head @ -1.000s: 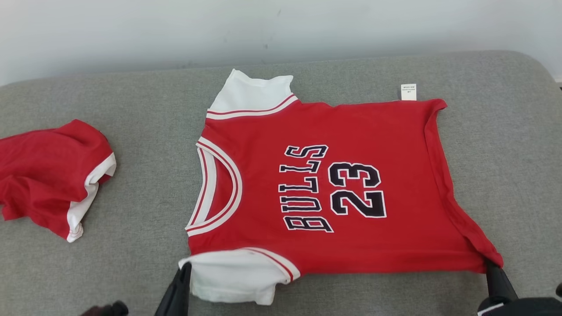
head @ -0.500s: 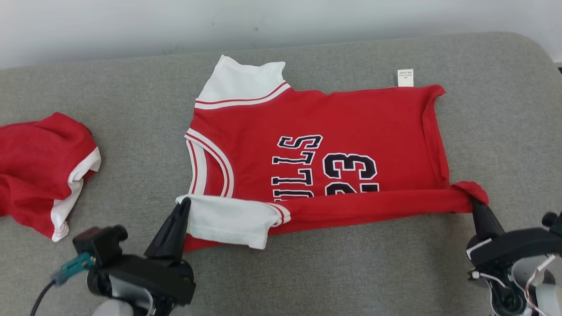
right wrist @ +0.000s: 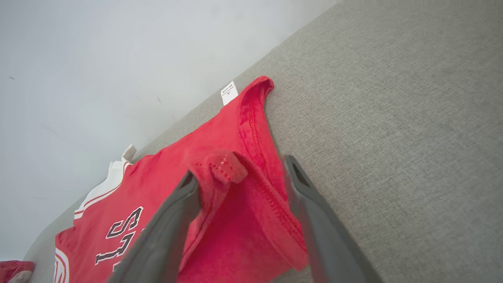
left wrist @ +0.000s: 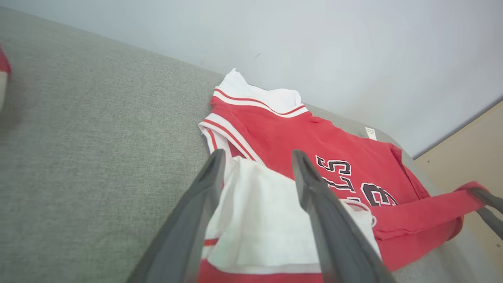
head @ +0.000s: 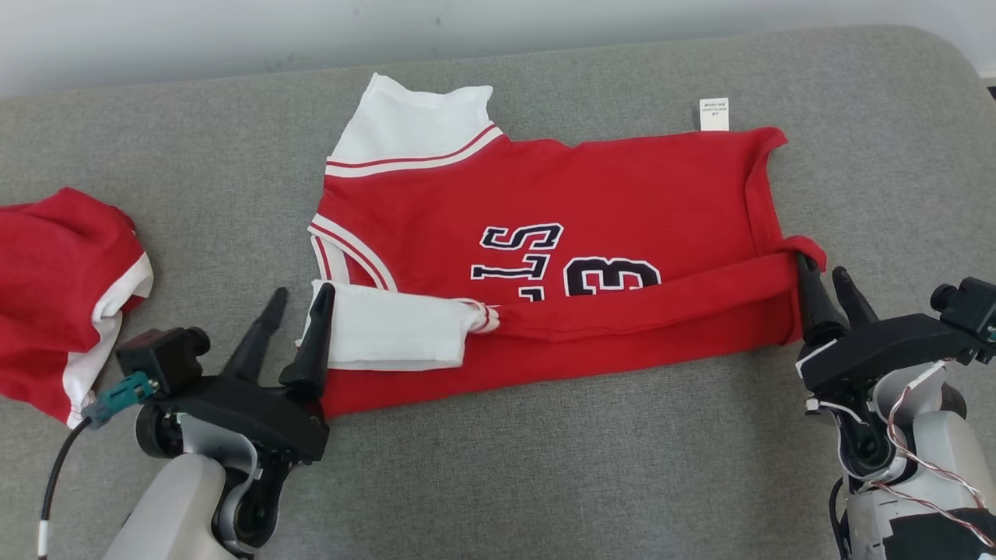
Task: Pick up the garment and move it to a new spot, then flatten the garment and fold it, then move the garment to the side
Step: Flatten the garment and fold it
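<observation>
Jersey [head: 545,218]: lies across the middle of the grey cushion [head: 545,467], collar toward its left edge, hem toward its right. The near long side is folded over onto the lettering.
Handling: I judge it light, soft and limp. It will sag and slide, so I'd grip doubled edges at the sleeve and hem corners.
Left gripper [head: 296,323]: fingers spread, white sleeve [head: 389,334] lying loose beside them, nothing pinched.
Right gripper [head: 826,295]: fingers apart, hem corner [right wrist: 220,167] draped on one finger, let go.
Around: second red garment [head: 62,288] at the cushion's left edge, well apart from the jersey. Nothing blocks me.
</observation>
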Tool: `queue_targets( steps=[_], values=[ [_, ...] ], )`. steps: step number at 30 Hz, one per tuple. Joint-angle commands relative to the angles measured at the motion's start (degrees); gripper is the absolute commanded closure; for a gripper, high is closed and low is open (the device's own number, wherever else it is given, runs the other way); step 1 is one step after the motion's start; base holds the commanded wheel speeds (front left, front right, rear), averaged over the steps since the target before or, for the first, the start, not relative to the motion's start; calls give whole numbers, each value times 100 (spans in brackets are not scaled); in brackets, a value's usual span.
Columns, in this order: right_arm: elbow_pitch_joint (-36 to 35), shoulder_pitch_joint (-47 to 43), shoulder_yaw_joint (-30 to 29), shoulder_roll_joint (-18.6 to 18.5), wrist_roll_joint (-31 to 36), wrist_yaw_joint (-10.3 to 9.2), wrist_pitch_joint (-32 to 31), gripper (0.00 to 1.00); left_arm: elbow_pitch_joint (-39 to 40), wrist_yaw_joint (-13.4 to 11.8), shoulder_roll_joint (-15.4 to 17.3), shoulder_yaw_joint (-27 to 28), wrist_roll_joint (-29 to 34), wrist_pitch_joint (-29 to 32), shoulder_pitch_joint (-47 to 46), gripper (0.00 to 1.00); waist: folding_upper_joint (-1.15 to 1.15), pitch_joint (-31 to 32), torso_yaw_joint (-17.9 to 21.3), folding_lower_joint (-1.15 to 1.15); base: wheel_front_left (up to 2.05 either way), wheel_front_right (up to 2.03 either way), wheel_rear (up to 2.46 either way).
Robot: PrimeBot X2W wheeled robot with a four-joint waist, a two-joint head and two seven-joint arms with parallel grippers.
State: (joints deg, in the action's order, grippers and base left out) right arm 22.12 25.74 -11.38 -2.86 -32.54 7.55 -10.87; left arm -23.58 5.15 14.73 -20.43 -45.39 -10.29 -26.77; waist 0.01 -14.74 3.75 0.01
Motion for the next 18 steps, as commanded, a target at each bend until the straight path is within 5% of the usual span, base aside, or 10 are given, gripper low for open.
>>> queue_targets(
  steps=[1, 18],
  values=[
    [-5, -35, 78, -60, 83, -14, 116, 0, -74, 35, -19, 45, 26, -129, -46, 0, -1, 9, -9, -1, 0, 0, 0],
    [-194, -981, 809, -829, 296, -14, 665, 0, 362, -99, 156, 263, 306, -473, 1182, 0, -1, 127, -138, -1, 0, 0, 0]
  ],
)
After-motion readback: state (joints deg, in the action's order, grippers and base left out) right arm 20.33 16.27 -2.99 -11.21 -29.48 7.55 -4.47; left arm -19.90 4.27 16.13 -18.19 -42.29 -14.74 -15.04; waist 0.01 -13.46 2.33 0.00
